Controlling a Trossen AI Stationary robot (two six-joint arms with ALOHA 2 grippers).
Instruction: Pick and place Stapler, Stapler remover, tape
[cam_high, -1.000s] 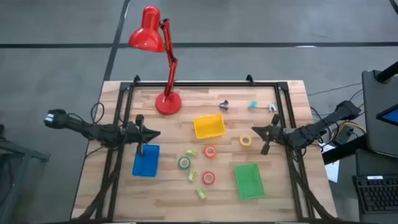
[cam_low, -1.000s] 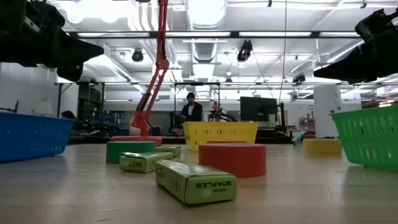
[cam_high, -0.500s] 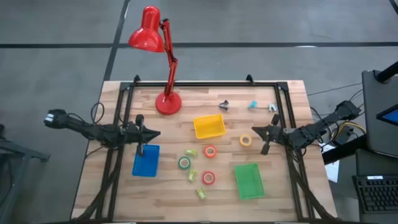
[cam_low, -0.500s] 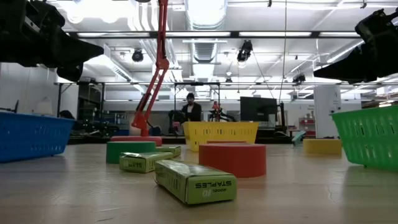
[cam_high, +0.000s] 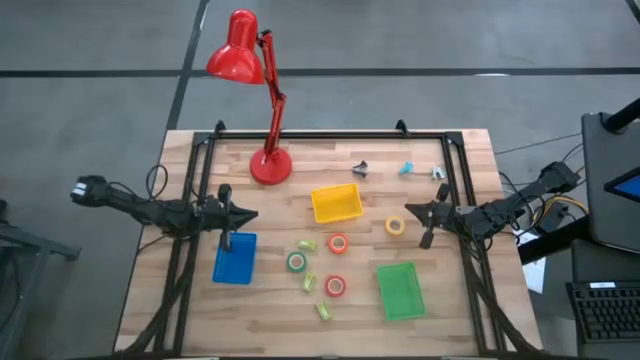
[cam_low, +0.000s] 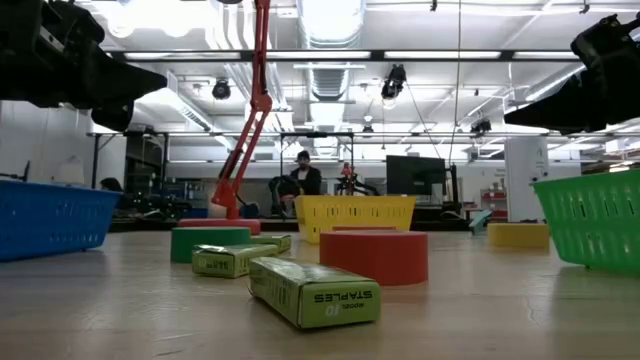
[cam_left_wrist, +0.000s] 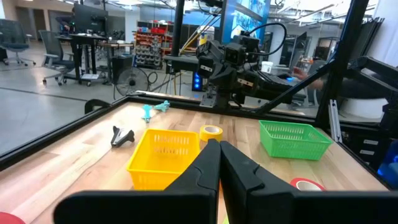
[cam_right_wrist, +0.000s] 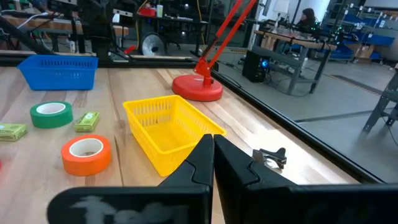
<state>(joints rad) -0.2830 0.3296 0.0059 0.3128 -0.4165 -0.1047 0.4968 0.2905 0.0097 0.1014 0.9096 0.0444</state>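
Observation:
Four tape rolls lie flat mid-table: yellow (cam_high: 395, 226), orange (cam_high: 338, 243), green (cam_high: 296, 262) and red (cam_high: 335, 286). A dark claw-shaped staple remover (cam_high: 360, 168) and a small teal piece (cam_high: 406, 168), possibly the stapler, lie near the far edge. My left gripper (cam_high: 250, 213) hangs shut above the table's left side, over the blue basket's far end. Level with it at the right, beside the yellow roll, my right gripper (cam_high: 408, 209) is also shut. Both are empty and point toward the table's middle.
A yellow basket (cam_high: 336, 203) stands mid-table, a blue basket (cam_high: 235, 257) at the left and a green basket (cam_high: 400, 290) at the near right. Lime-green staple boxes (cam_high: 309, 282) lie among the rolls. A red desk lamp (cam_high: 270, 165) stands at the far left. A person sits beyond the table.

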